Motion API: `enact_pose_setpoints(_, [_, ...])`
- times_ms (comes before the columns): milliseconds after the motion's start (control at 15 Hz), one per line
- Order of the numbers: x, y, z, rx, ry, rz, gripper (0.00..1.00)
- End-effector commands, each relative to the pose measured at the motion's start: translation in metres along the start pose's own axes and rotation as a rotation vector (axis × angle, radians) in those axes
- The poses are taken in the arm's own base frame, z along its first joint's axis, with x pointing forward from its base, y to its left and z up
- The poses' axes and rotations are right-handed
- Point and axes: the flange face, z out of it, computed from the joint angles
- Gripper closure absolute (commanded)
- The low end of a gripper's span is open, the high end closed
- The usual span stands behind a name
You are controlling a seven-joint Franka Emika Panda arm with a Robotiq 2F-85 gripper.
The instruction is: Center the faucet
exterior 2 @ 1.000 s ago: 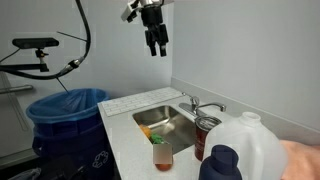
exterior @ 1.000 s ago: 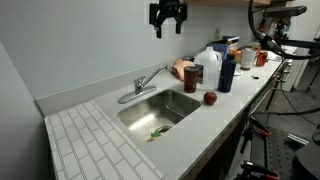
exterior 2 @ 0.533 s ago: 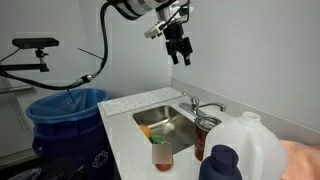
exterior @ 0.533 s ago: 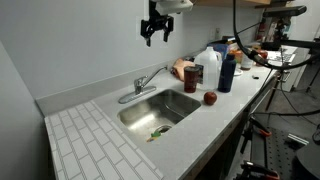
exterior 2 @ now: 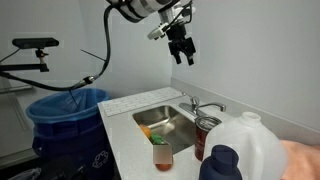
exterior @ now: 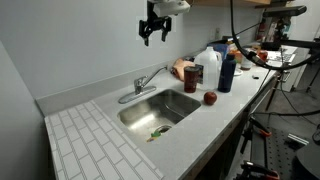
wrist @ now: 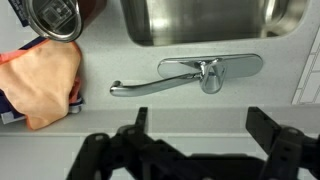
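Note:
The chrome faucet (exterior: 146, 83) stands on the counter behind the sink (exterior: 186, 113); it also shows in an exterior view (exterior 2: 203, 106). In the wrist view the faucet (wrist: 205, 73) has its thin spout lying along the sink's back rim, over the counter, with its tip near an orange cloth (wrist: 45, 80). My gripper (exterior: 155, 30) hangs high above the faucet, close to the wall, and shows in an exterior view (exterior 2: 183, 50). In the wrist view my gripper (wrist: 200, 125) is open and empty, its fingers well apart.
A milk jug (exterior: 208, 68), blue bottle (exterior: 227, 72), dark can (exterior: 189, 78) and red apple (exterior: 210, 98) crowd the counter beside the sink. A green scrap (exterior: 158, 130) lies in the basin. A blue bin (exterior 2: 65, 110) stands beyond the tiled counter end.
Over the last second my gripper has moved sideways and a little down, to a spot over the faucet. In the last half second it barely moved. The faucet has not moved.

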Motion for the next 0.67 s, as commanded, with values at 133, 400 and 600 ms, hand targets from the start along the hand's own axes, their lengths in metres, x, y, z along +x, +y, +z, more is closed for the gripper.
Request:
enact_pose_setpoints(133, [0.037, 0.027, 0.034, -0.054, -0.008, 0.077, 0.00])
enact_pose_setpoints(400, [0.064, 0.052, 0.069, -0.080, -0.016, 0.113, 0.00])
enact_pose_setpoints(600, [0.077, 0.059, 0.100, -0.099, -0.037, 0.134, 0.00])
